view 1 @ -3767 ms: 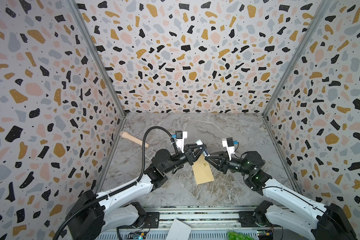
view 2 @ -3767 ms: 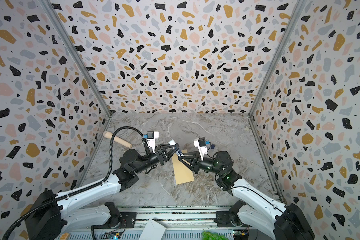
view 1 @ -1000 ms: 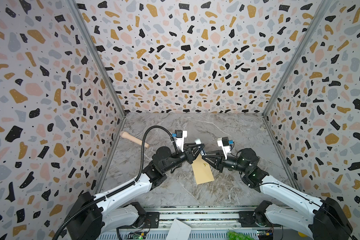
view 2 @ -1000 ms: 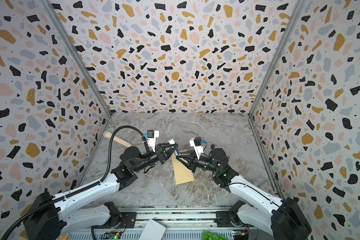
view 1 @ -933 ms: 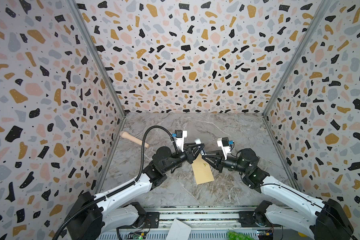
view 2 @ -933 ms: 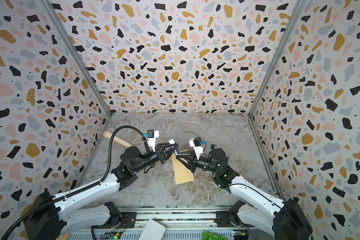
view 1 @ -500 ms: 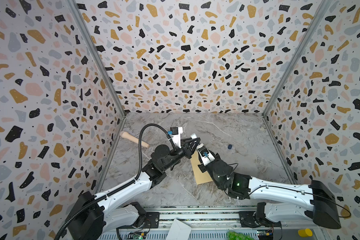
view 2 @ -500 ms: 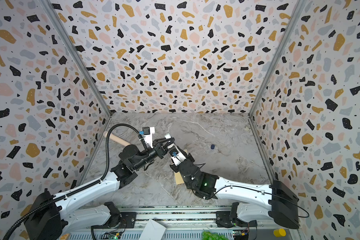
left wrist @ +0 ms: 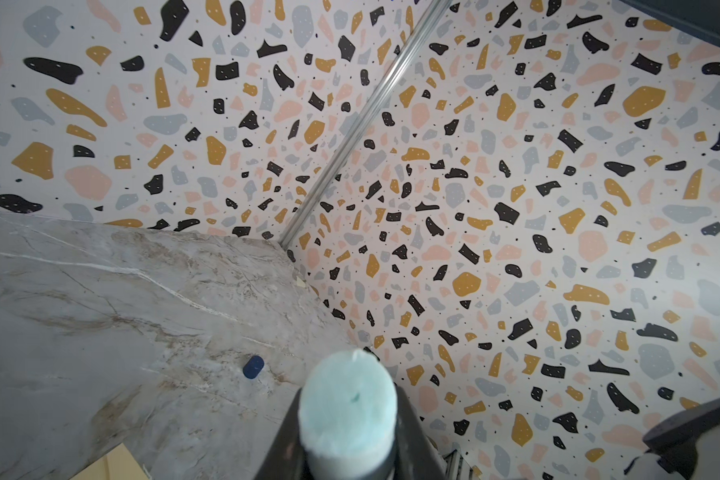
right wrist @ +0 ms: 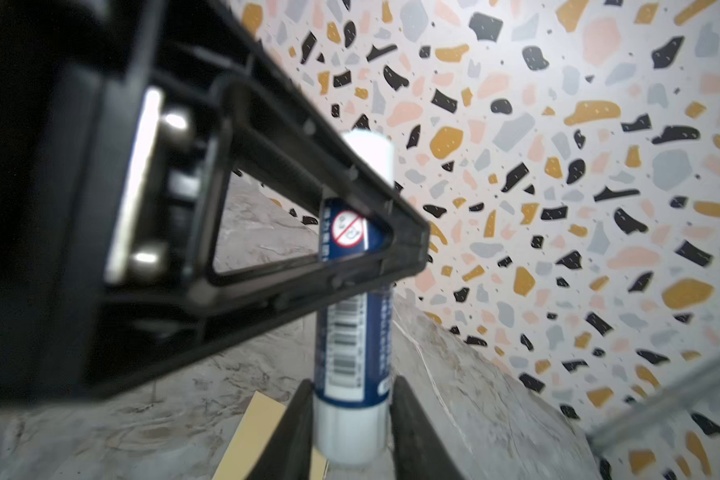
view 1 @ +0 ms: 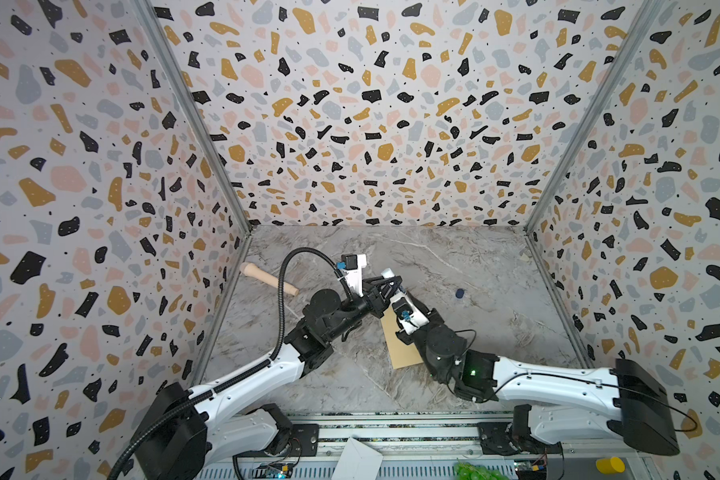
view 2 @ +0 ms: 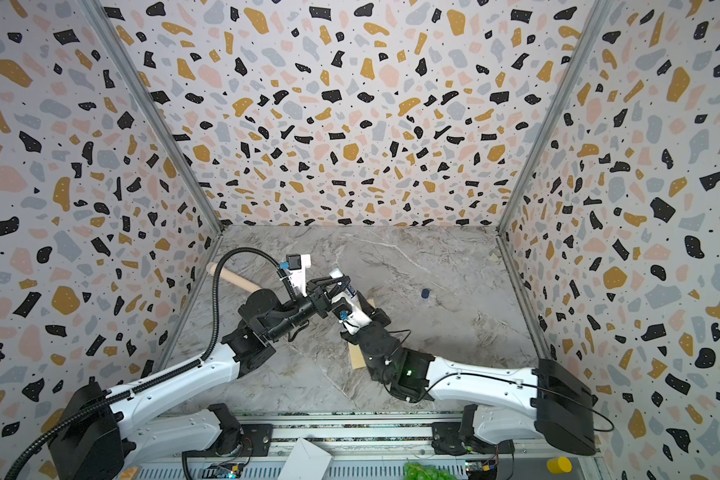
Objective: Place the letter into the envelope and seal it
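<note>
**Bimanual cell, seen in both top views and 2 wrist views, near to far.**

- **Front rail:** a white paper piece (view 1: 356,459), a green cluster (view 1: 474,471) and a small yellow object (view 1: 609,465).
- **Envelope:** on the marble worktop (view 1: 495,257), the tan envelope (view 1: 400,351) lies flat near the front middle. Its long side runs roughly front to back. The wrist of the right arm covers part of it.
- **Glue stick:** above the far end of the envelope, the 2 claws meet on 1 glue stick (right wrist: 354,340). It has a blue label with a barcode and is uncapped, and its pale green tip (left wrist: 348,399) points toward the far side.
- **Left claw:** the left claw (left wrist: 348,409) is clamped across the barrel just below that tip.
- **Right claw:** the fingers (right wrist: 412,432) of the right claw (right wrist: 352,392) stand at either side of the stick's white base. It cannot be told whether they press it or stand just clear.
- **Farther back:** a small dark blue cap (view 1: 459,293) lies alone to the right, well apart from the claws. A wooden dowel (view 1: 269,279) lies near the left wall.
- **Enclosure:** terrazzo-patterned walls (view 1: 371,124) close 3 sides.
</note>
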Tool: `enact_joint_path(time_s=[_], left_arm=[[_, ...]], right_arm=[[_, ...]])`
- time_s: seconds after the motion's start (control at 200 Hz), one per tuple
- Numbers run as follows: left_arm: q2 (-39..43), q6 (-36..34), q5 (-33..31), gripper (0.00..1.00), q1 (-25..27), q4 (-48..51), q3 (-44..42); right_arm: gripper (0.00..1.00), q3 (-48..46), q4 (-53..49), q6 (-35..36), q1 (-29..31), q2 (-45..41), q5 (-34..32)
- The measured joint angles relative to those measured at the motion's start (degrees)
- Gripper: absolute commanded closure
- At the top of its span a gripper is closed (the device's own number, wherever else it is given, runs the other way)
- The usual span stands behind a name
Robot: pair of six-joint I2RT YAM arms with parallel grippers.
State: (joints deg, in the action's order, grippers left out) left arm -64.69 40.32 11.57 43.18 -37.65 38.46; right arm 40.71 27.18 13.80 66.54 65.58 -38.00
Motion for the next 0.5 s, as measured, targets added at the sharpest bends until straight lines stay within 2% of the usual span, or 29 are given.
enact_joint_path(time_s=[0.11, 0.155, 0.345, 0.431, 0.496], left_arm=[[0.5, -0.2, 1.4, 1.0, 0.5, -0.1, 0.8], [0.8, -0.2, 2.1, 1.0, 0.6, -0.1, 0.9], [1.1, 0.1, 4.0, 1.0, 0.5, 0.0, 0.9], [1.1, 0.8, 4.7, 1.0, 0.5, -0.1, 0.9], [1.1, 1.1, 5.1, 1.0, 0.5, -0.2, 0.9]], right_arm=[[0.27, -3.3, -3.2, -9.0, -10.4, -8.4, 22.3], [0.23, -4.7, -3.3, -12.4, -14.3, -10.6, 30.2], [0.24, -8.0, -1.1, -26.7, -28.1, -12.1, 58.5], [0.27, -9.4, 2.9, -32.9, -31.7, -10.7, 67.5], [0.31, -10.5, 5.8, -36.5, -33.2, -9.7, 72.0]])
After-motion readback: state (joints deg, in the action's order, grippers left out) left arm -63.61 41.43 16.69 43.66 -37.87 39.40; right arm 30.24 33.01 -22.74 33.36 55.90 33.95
